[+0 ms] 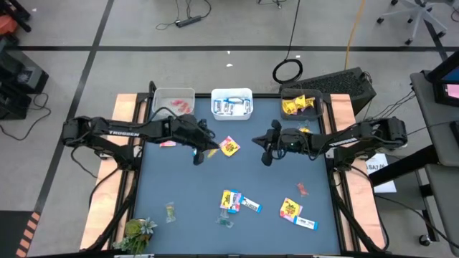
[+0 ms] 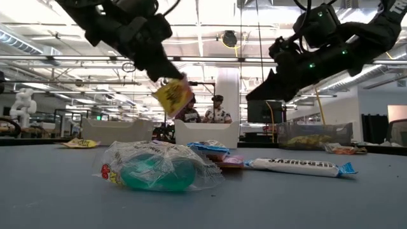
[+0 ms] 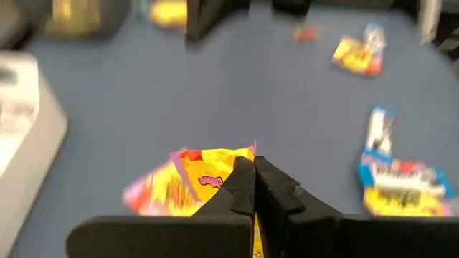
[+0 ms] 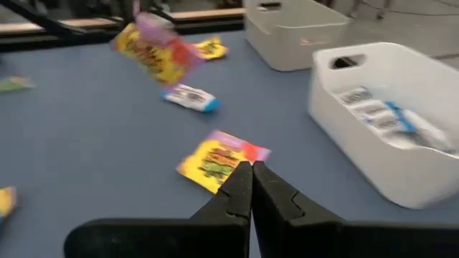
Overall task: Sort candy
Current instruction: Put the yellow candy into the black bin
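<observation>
My left gripper [image 1: 203, 153] hangs over the table's middle, shut on a yellow candy packet with red print [image 2: 173, 97], which is off the table. A second yellow packet [image 1: 229, 147] lies flat on the blue table just to its right. My right gripper [image 1: 267, 156] hovers shut above the table right of that packet and touches nothing. More candy lies toward the near edge: yellow packets [image 1: 230, 198] [image 1: 290, 208], blue-and-white bars [image 1: 251, 206] [image 1: 305, 223], a red piece [image 1: 302, 189] and a clear-greenish one [image 2: 156, 166]. My left gripper pinches the yellow packet's upper edge [image 3: 228, 162] between its two fingertips [image 3: 244, 179]. The fingers slant down from the table's left side. The packet hangs below them [image 2: 173, 97], tilted and lifted clear of the table.
Three bins stand along the far edge: a clear one [image 1: 174, 102] with red pieces, a white one [image 1: 232, 104] with blue-and-white bars, and one [image 1: 301, 104] with yellow packets. A green leafy thing [image 1: 140, 229] lies at the near left corner. People stand in the room beyond the table.
</observation>
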Robot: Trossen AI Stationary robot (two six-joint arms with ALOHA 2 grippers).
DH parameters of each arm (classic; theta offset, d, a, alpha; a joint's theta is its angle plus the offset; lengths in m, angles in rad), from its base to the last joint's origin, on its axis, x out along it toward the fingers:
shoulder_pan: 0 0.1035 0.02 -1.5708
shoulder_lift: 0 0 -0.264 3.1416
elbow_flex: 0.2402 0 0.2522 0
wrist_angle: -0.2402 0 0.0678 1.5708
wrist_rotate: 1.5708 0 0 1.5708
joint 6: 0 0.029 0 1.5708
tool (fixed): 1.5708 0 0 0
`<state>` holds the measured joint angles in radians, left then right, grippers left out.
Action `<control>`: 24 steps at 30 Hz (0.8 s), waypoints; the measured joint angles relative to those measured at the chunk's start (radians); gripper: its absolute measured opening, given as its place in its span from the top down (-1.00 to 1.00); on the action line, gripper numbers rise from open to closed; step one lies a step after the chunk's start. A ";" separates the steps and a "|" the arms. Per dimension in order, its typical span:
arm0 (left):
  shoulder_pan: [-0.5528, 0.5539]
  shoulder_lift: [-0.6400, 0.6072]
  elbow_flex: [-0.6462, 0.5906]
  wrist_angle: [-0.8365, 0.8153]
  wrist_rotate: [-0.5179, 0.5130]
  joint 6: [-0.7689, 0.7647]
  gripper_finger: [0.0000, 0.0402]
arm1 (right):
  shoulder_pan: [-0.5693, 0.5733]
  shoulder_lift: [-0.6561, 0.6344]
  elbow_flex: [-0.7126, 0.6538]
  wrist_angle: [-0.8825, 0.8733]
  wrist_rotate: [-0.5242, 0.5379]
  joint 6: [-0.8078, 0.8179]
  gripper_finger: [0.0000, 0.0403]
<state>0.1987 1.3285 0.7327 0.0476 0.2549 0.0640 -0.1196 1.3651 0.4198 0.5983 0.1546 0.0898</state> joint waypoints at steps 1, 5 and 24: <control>0.000 0.000 -0.015 0.056 0.018 0.006 0.99 | 0.000 0.020 0.000 0.029 -0.023 0.000 1.00; 0.000 0.000 -0.057 0.245 0.099 0.025 0.99 | 0.000 0.096 0.000 0.187 -0.097 0.000 0.97; -0.039 0.011 -0.108 0.627 0.294 0.029 1.00 | 0.038 0.318 0.245 0.433 -0.491 0.103 0.02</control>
<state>0.1600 1.3396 0.6247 0.6742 0.5488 0.0929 -0.0819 1.6827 0.6648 1.0308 -0.3361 0.1925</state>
